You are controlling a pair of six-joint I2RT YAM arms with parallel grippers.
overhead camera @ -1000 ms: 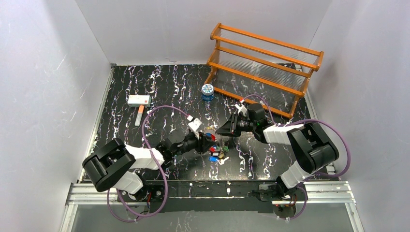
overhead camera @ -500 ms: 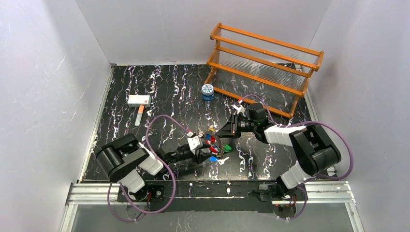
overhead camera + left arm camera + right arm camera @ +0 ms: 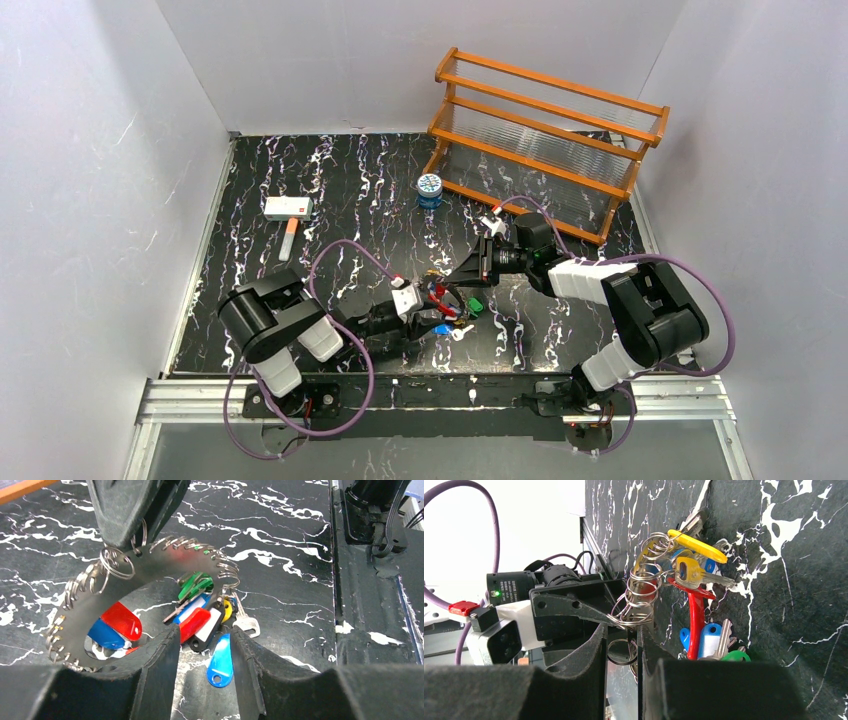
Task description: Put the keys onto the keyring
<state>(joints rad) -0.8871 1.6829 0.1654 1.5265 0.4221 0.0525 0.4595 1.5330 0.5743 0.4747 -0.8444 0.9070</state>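
The keyring [image 3: 220, 562] is a large thin ring strung with several small split rings. My right gripper [image 3: 622, 630] is shut on it and holds it tilted above the table, as the left wrist view shows [image 3: 125, 510]. Green [image 3: 195, 586], red [image 3: 121, 620] and yellow [image 3: 696, 545] keys hang from it. A blue key tag [image 3: 220, 665] and a silver key [image 3: 246, 622] lie on the table. My left gripper [image 3: 205, 632] is open and low, with nothing between its fingers. From above, the left gripper [image 3: 425, 318] faces the right gripper [image 3: 462, 272] across the cluster.
A wooden rack [image 3: 545, 130] stands at the back right. A small blue-and-white tin [image 3: 430, 188] sits in front of it. A white tool with an orange handle [image 3: 287, 208] lies at the left. A metal rail [image 3: 440, 395] runs along the near edge.
My left gripper has drawn back toward the near edge and dropped lower, away from the hanging keys. My right gripper has stayed shut on the keyring, nearly still.
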